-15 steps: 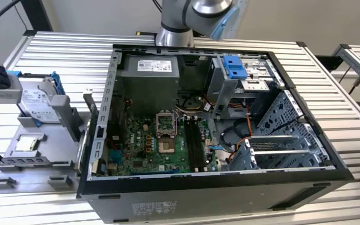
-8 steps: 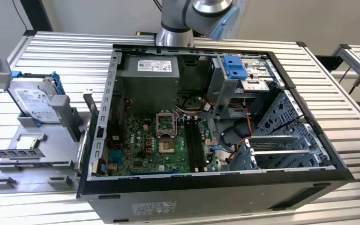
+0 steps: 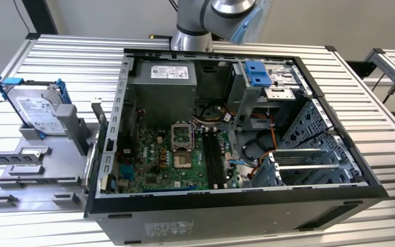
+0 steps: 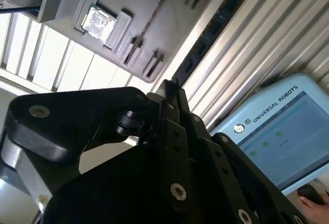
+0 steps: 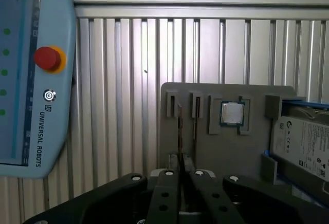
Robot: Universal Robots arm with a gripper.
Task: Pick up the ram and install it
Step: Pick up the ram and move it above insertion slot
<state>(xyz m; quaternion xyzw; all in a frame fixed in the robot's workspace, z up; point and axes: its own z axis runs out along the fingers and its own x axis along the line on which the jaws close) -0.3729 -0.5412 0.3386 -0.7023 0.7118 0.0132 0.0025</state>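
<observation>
Standing on edge in the gray holder [image 5: 216,152], the ram [image 5: 180,126] looks light, stiff and fragile; best held by its flat faces. The gripper [image 5: 181,158] is closed on another ram stick.

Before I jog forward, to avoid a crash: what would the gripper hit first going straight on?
Likely the ram, on edge in the grey holder, straight ahead of the gripper; depth unclear.

Ram [image 5: 180,129]: thin dark stick, standing on edge in slot of grey holder [image 5: 216,152].
</observation>
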